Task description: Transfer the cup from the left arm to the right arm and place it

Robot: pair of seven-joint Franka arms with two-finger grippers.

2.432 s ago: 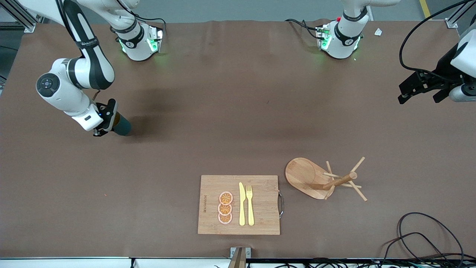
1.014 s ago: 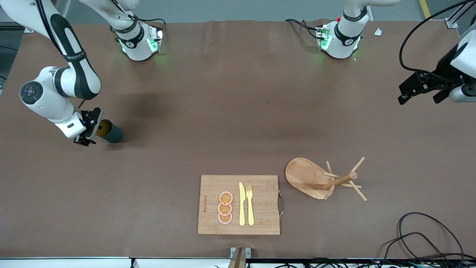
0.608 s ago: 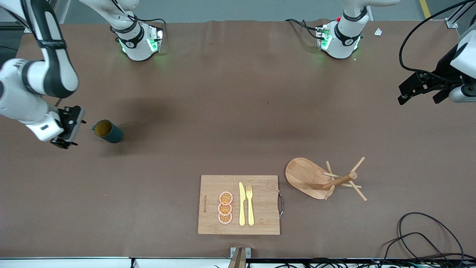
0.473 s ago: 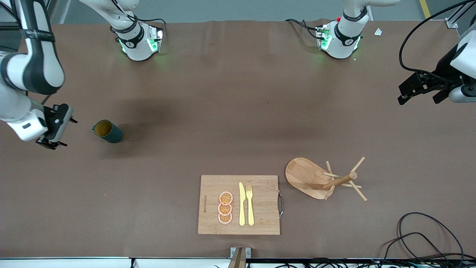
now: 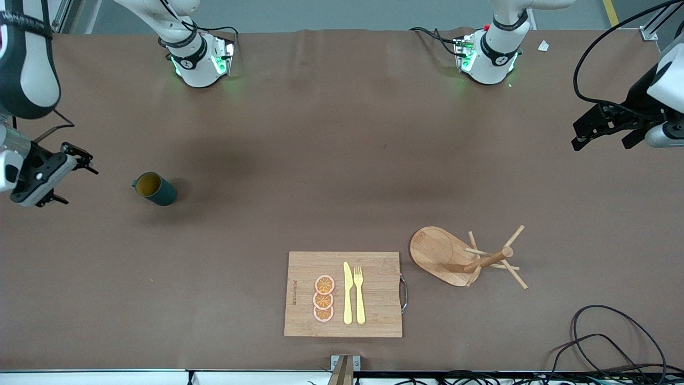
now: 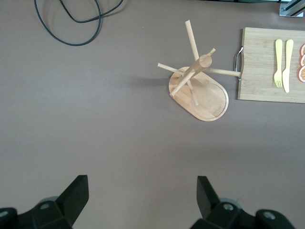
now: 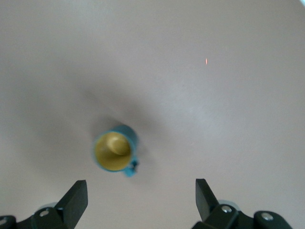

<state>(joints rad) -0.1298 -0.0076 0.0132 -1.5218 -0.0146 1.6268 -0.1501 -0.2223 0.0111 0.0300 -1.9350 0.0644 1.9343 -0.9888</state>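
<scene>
Teal: one cup; wooden: one board, one rack.

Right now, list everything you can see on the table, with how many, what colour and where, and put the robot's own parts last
cup: one, dark teal with a yellow inside, upright on the table toward the right arm's end
cutting board: one, light wood, near the front camera's edge
knife: one, yellow, on the cutting board
fork: one, yellow, on the cutting board beside the knife
orange slices: three, orange, in a row on the cutting board beside the knife
mug tree: one, wood, beside the cutting board toward the left arm's end
cable: one, black, at the table's corner nearest the front camera at the left arm's end
right gripper: one, black, open, empty, in the air beside the cup
left gripper: one, black, open, empty, waiting over the left arm's end
</scene>
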